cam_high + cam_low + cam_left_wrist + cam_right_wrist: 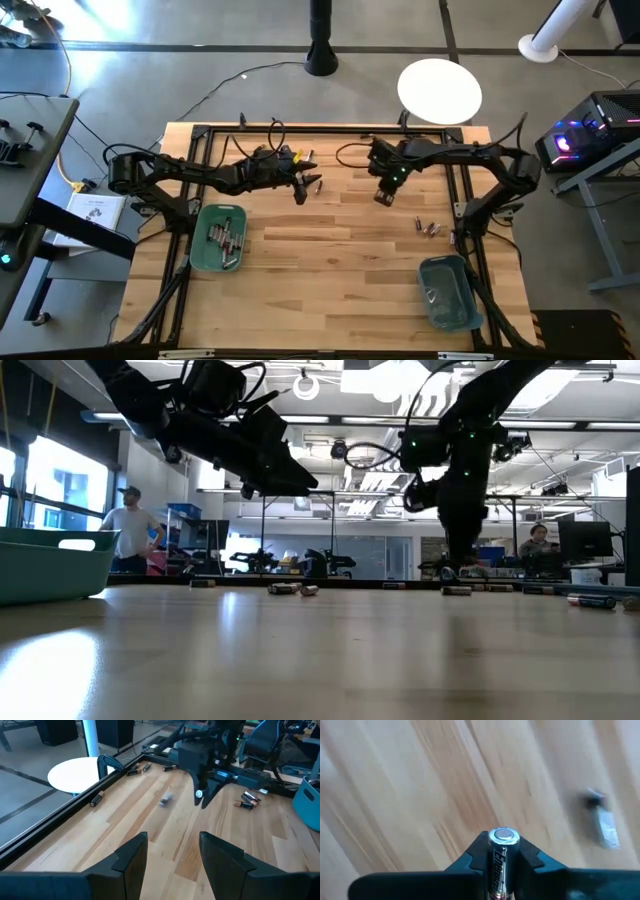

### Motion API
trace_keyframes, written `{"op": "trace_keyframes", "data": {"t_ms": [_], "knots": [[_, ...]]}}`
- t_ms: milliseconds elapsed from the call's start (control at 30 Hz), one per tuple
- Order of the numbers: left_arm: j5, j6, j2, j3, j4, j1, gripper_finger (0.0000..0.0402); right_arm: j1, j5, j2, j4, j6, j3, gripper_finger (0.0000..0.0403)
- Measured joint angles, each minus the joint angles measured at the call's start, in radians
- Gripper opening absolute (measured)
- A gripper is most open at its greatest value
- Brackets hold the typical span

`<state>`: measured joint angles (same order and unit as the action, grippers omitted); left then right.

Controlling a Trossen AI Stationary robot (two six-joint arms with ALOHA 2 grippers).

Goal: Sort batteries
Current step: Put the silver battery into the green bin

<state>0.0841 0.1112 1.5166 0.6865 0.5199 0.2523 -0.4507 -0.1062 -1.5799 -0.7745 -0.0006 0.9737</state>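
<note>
One battery point(501, 855) stands clamped upright between the dark fingers of the right gripper point(384, 197), poised over the far middle of the wooden table point(330, 270). Loose batteries point(428, 228) lie to its right, others point(227, 240) fill the green bin point(200, 255) at left, and a few sit in the blue bin point(447, 295) near right. Left gripper point(303, 189) hangs parted, holding nothing.

The table point(330, 270) is pale wood planking, smooth with a soft sheen. The battery point(501, 855) has a shiny metal cap and glossy dark wrap. Both bins point(205, 250) point(447, 295) look like smooth teal plastic; the right gripper's fingers point(530, 860) are matt black.
</note>
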Motion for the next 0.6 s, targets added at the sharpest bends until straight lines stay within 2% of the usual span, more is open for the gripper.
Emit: {"op": "trace_keyframes", "data": {"t_ms": [167, 300, 400, 467, 600], "knots": [[-0.001, 0.000, 0.000, 0.000, 0.000, 0.000, 0.0170, 0.015, 0.034, 0.003, 0.077, -0.010, -0.010, 0.0030], [-0.002, -0.009, 0.000, 0.000, -0.018, 0.000, 0.0170, 0.040, 0.008, 0.010, 0.298, -0.053, -0.016, 0.0030], [-0.029, -0.036, 0.000, -0.002, -0.035, 0.001, 0.0170, 0.058, -0.085, 0.036, 0.685, -0.045, -0.115, 0.0030], [-0.055, -0.048, 0.000, -0.016, -0.020, 0.001, 0.0170, 0.071, -0.140, 0.037, 1.007, -0.006, -0.217, 0.0030], [-0.089, -0.064, 0.000, -0.086, 0.119, 0.000, 0.0170, 0.089, -0.157, 0.013, 1.578, 0.170, -0.363, 0.0030]]}}
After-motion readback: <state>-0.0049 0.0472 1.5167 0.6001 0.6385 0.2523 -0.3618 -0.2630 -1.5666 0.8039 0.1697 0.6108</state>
